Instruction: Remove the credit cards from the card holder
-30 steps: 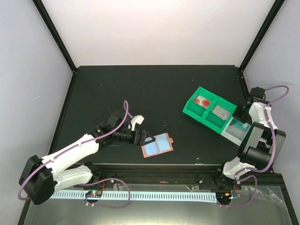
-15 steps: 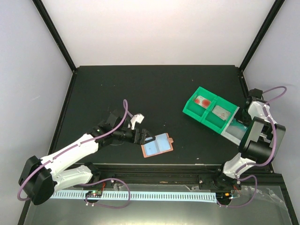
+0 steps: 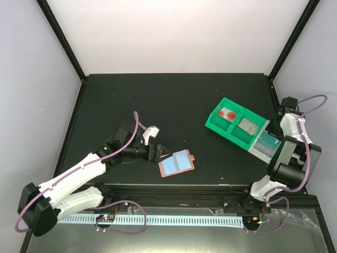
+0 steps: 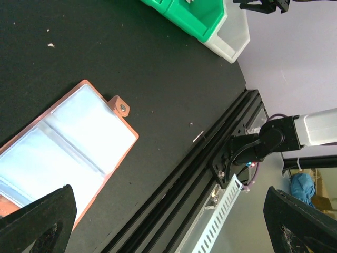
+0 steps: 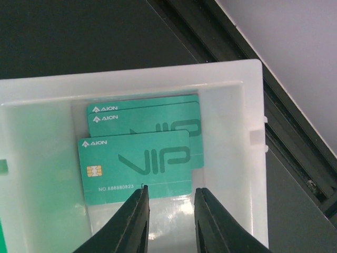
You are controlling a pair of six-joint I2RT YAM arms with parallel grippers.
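Note:
The card holder (image 3: 176,163) lies open near the table's front edge, light blue lining up, with its brown tab (image 3: 192,157) on the right. It also shows in the left wrist view (image 4: 68,142); I cannot tell if a card is inside. My left gripper (image 3: 161,154) is open and empty at its left edge. My right gripper (image 5: 170,191) is open and empty above three teal VIP credit cards (image 5: 138,161) in the clear bin (image 5: 231,158). Red cards (image 3: 228,113) lie in a green bin.
Two joined green bins (image 3: 234,122) stand at the right beside the clear bin (image 3: 265,145); the middle one holds a grey card (image 3: 247,125). The black rail (image 4: 200,158) runs along the table's front edge, just beyond the holder.
My left gripper has drawn back slightly to the left from the holder's edge. My right wrist dipped over the clear bin and rose again. The holder has not moved.

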